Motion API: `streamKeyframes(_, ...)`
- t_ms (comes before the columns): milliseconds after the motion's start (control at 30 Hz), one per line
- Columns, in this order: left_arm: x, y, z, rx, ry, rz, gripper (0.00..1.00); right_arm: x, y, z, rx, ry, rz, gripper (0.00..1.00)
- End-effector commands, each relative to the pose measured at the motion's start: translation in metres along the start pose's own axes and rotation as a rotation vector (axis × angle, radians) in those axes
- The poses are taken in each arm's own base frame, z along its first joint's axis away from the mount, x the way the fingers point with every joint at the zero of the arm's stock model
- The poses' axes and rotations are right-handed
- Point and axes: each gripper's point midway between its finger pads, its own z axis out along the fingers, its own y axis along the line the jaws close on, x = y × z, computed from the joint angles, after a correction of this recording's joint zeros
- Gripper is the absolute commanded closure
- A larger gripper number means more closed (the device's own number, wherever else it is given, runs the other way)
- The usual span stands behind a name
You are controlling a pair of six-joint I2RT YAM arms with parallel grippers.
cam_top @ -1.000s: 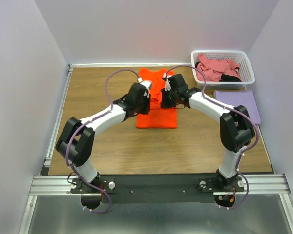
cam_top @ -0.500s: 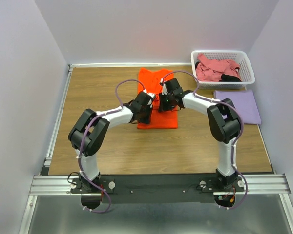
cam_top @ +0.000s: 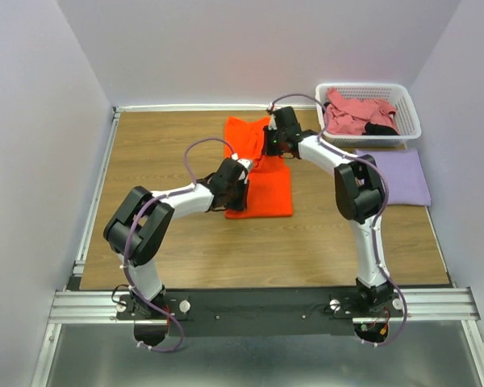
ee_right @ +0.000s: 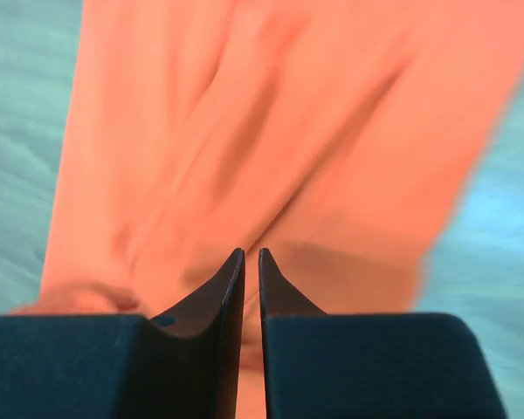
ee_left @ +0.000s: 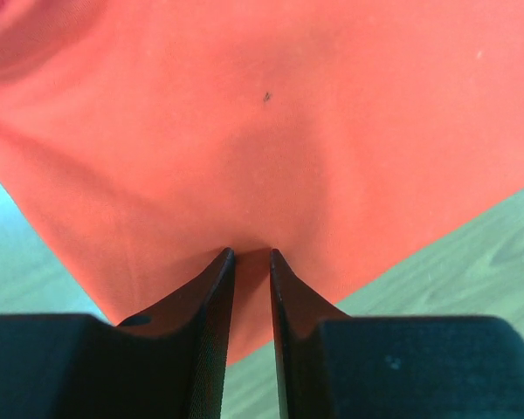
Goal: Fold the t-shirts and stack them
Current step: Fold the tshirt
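The bright orange t-shirt (cam_top: 270, 192) lies partly folded in the middle of the table. My left gripper (cam_top: 236, 196) is at its near left edge, jaws nearly closed and resting on the orange cloth (ee_left: 288, 131). My right gripper (cam_top: 269, 150) is over its far part, jaws closed on a fold of orange cloth (ee_right: 288, 131). The pale lavender t-shirt (cam_top: 397, 177) lies folded flat at the right. The dusty pink t-shirt (cam_top: 356, 113) and a bit of black cloth (cam_top: 380, 129) lie in the basket.
The white lattice basket (cam_top: 409, 103) stands at the far right corner, just behind the lavender shirt. Grey walls close in the wooden table (cam_top: 161, 153) at the back and on both sides. A metal rail runs along the left edge.
My right gripper has moved toward the far side over the orange shirt. My left gripper has shifted toward the near left edge. The raised orange fold now lies flatter.
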Motion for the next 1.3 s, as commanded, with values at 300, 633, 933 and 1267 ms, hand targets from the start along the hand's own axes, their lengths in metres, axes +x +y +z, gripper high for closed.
streamKeyframes(300,0.008,-0.013,-0.051,0.026,-0.020,-0.092,0.68,0.019,0.039,-0.091,-0.245,0.011,0.050,0.82)
streamKeyframes(633,-0.022,0.017,-0.035,0.087,-0.074,-0.188,0.71,0.111,0.071,-0.152,-0.507,0.139,0.176,0.82)
streamKeyframes(933,-0.058,0.064,-0.002,0.023,-0.079,-0.244,0.76,0.132,0.063,-0.164,-0.472,0.145,0.209,0.82)
streamKeyframes(1267,-0.135,0.114,0.012,0.000,-0.177,-0.308,0.76,0.153,0.062,-0.164,-0.486,0.174,0.224,0.82)
